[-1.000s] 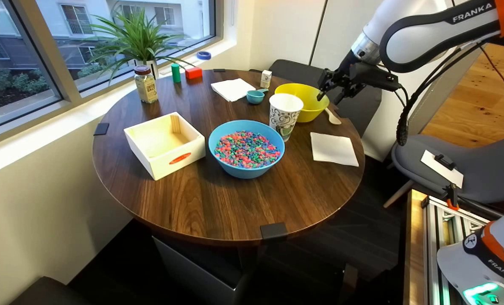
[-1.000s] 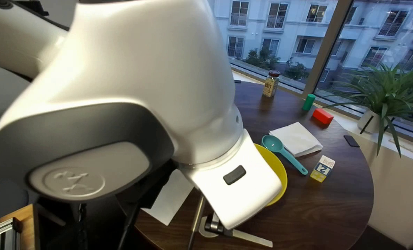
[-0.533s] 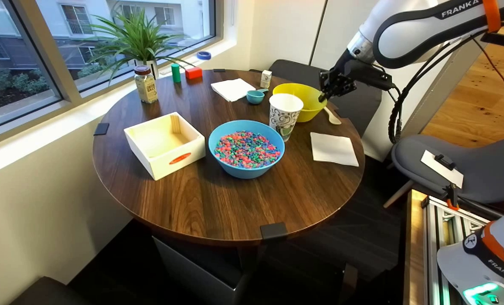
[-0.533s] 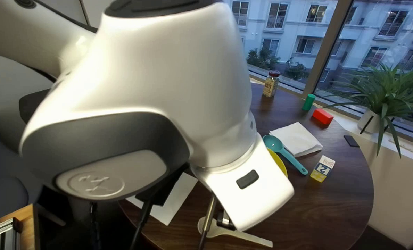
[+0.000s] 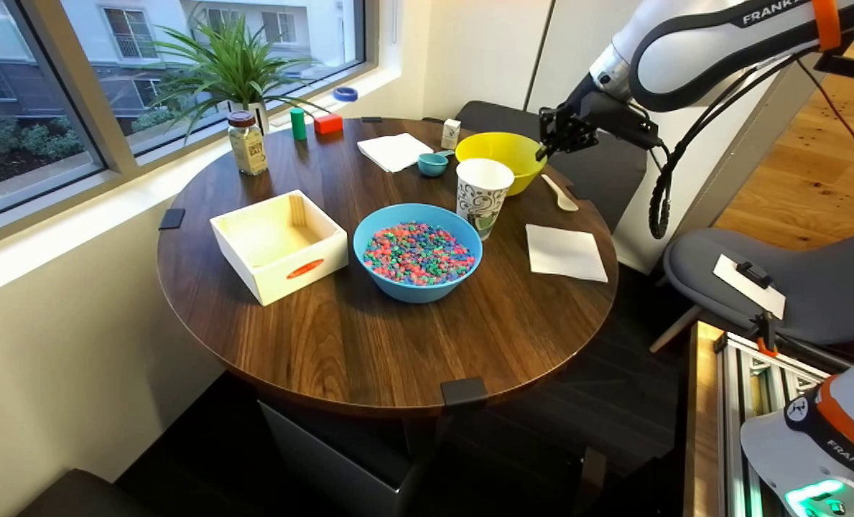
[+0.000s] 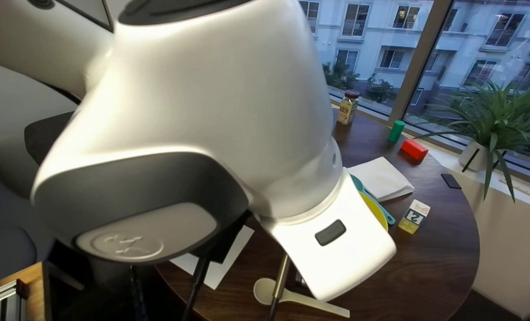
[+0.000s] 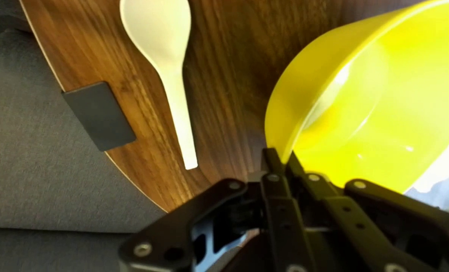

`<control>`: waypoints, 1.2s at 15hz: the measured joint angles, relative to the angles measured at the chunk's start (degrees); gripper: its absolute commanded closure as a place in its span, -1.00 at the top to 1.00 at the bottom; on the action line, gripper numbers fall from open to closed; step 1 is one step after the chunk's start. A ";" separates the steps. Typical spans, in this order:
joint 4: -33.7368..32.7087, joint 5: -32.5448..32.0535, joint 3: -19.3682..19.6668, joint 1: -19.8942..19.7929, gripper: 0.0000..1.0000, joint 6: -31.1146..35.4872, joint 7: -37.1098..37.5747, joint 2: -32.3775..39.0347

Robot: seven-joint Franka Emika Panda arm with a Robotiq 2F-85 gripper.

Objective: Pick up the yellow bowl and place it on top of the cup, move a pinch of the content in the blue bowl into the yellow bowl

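Note:
The black gripper (image 7: 281,153) is shut on the near rim of the yellow bowl (image 7: 311,75), one finger outside the wall and one inside. In an exterior view the yellow bowl (image 5: 495,154) sits behind the patterned white cup (image 5: 478,201); its base looks slightly raised or shifted, though I cannot tell if it is clear of the table. Nearer the middle stands the blue bowl (image 5: 416,293), filled with small pink, blue and green content (image 5: 419,253). The arm hides most of the yellow bowl (image 6: 376,211) in an exterior view, and the cup and blue bowl entirely.
A pale spoon (image 7: 177,87) lies beside the yellow bowl. Around it are a teal scoop (image 5: 432,165), a letter block (image 5: 450,133), napkins (image 5: 394,152) and a single napkin (image 5: 567,253). An open wooden box (image 5: 283,251) stands beside the blue bowl, with a spice jar (image 5: 247,143) behind.
The jaws have come together on the bowl's rim. In an exterior view the yellow bowl has since moved up and a little left with the gripper, uncovering more of the spoon.

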State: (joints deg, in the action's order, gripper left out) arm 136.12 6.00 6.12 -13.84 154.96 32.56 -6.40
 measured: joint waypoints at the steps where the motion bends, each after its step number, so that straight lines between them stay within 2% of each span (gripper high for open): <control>1: -0.07 0.15 0.07 0.01 -0.98 0.46 -0.23 -0.02; 11: -1.38 4.24 0.39 1.45 -0.97 3.07 -4.95 -1.51; 18: -2.61 8.02 0.24 4.92 -0.97 3.31 -8.82 -5.98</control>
State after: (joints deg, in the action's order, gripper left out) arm 133.51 14.02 6.37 -8.91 158.27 23.74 -12.38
